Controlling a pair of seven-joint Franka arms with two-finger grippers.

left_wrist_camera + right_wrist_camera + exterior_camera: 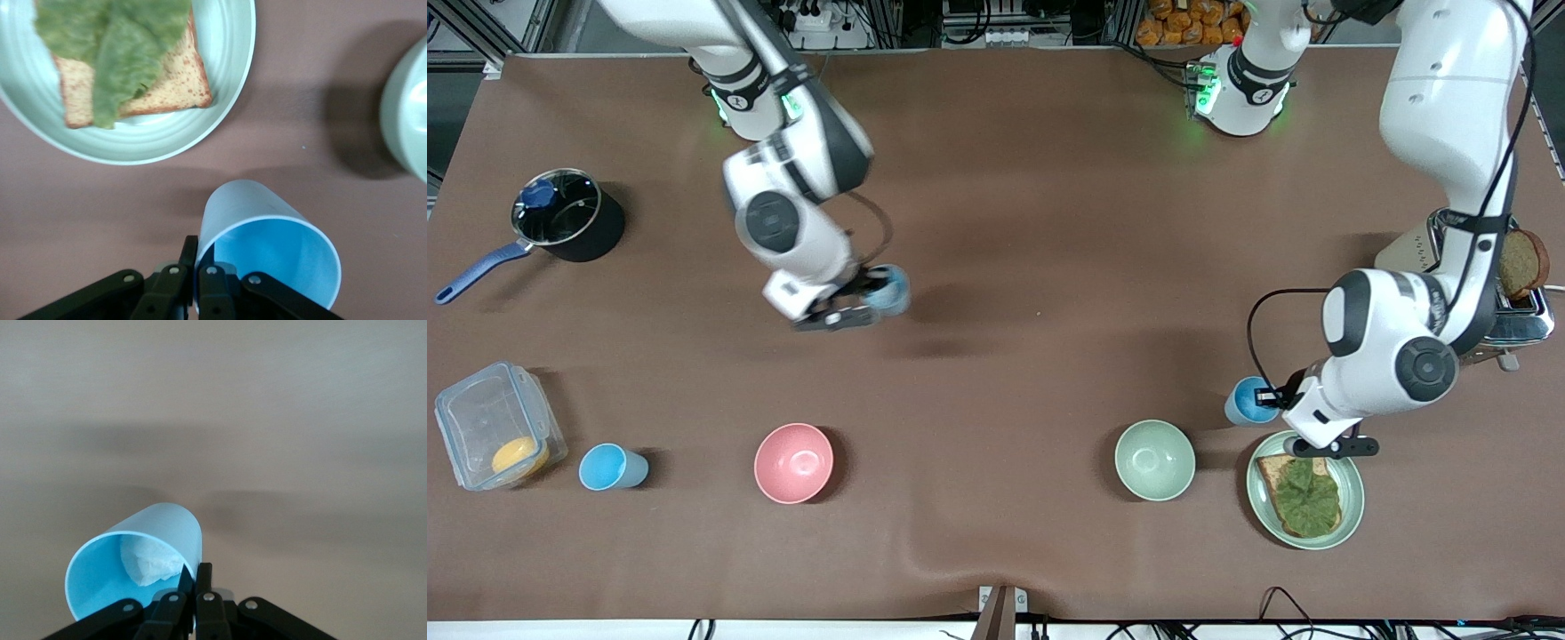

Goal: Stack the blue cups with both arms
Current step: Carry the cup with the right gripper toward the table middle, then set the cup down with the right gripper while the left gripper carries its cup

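I see three blue cups. My right gripper is shut on the rim of one blue cup and holds it over the bare table toward the right arm's end. In the right wrist view this cup has something white inside, and the gripper pinches its wall. My left gripper is shut on the rim of a second blue cup, beside the plate. The left wrist view shows that cup pinched by the gripper. A third blue cup stands alone beside the plastic container.
A pink bowl and a pale green bowl stand near the front camera. A green plate carries toast with lettuce. A toaster stands by the left arm. A pot and a plastic container are at the right arm's end.
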